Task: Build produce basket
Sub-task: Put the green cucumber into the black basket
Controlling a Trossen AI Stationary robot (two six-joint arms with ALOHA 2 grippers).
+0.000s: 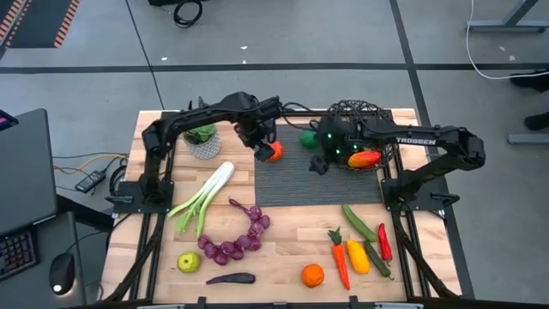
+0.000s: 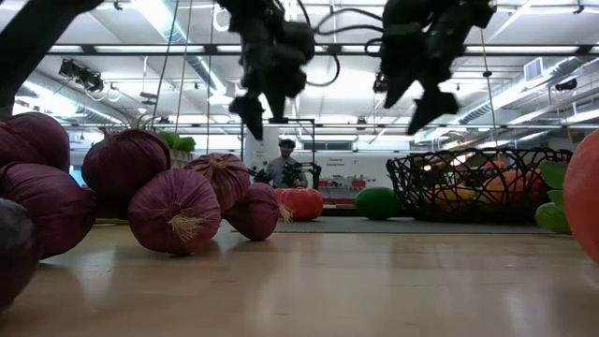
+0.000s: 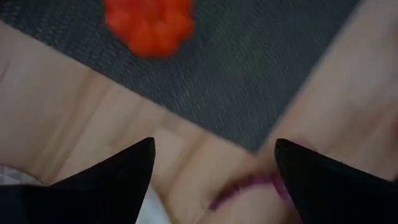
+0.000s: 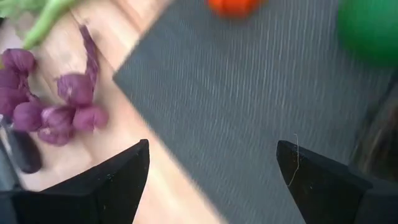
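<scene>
A: Where's the round dark open-weave wire basket (image 1: 360, 129)?

B: At the far right corner of the grey ribbed mat (image 1: 317, 180). An orange-red and yellow piece (image 1: 365, 158) already lies inside it, seen from above.

A: Left gripper (image 1: 261, 148)?

B: Over the mat's far left corner, just beside a small red-orange ribbed fruit (image 1: 274, 152) lying on the mat. In the wrist view both dark fingers (image 3: 118, 180) stand wide apart with nothing between them.

A: Right gripper (image 1: 319, 163)?

B: Above the mat just beside the basket. Fingers (image 4: 109, 180) spread, empty. A round green fruit (image 1: 308, 138) sits on the mat between the basket and the red-orange fruit.

A: Rest of the produce?

B: All on the pale wooden table (image 1: 283, 257) off the mat. A purple string of bulbs (image 1: 240, 236) curls near the mat's near left corner, and a white-and-green leek (image 1: 202, 199) lies to the mat's left. A yellow-green apple (image 1: 189, 262) and a dark purple aubergine (image 1: 230, 278) lie on the near side of the string, at the near edge. On the near side of the mat's right half: a green cucumber (image 1: 358, 222), a red chilli (image 1: 383, 241), a yellow pepper (image 1: 358, 256), a carrot (image 1: 340, 256) and an orange (image 1: 312, 275).

A: Anything else?

B: A white-patterned pot with a green plant (image 1: 203, 140) stands to the mat's far left.
</scene>
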